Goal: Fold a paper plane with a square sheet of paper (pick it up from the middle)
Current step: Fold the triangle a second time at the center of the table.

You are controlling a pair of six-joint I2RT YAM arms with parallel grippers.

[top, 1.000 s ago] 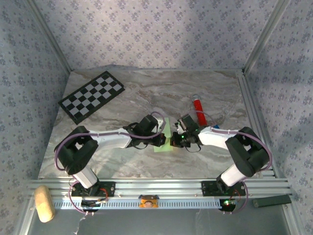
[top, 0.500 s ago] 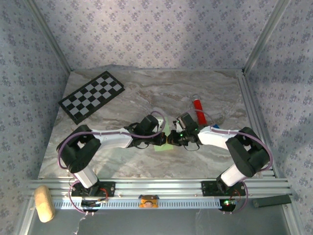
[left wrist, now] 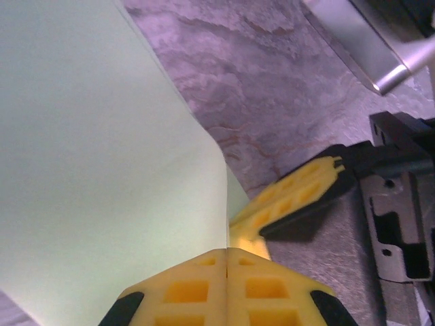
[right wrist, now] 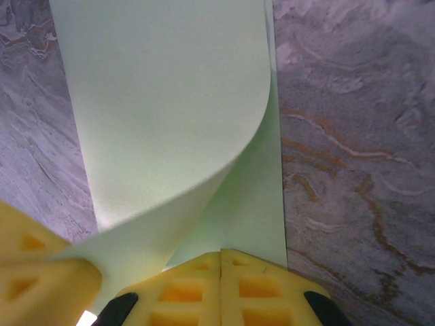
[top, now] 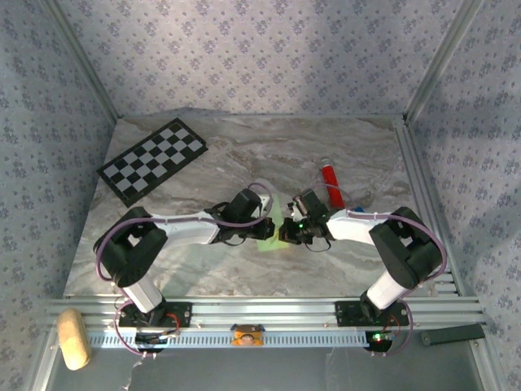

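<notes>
Green paper (top: 271, 241) sat mid-table (top: 203, 269), between the two grippers. It was half rolled over: one flap curled up off the flat layer. In the top view its long axis ran near-to-far, far end pointing roughly at the back wall. Left gripper (left wrist: 226, 272) had its jaws closed tight on the raised flap's edge. Right gripper (right wrist: 221, 272) jaws were closed too, tips at the flat layer's edge; possibly nipping it, couldn't tell. Red tube (top: 331, 177) lay well apart on the right.
</notes>
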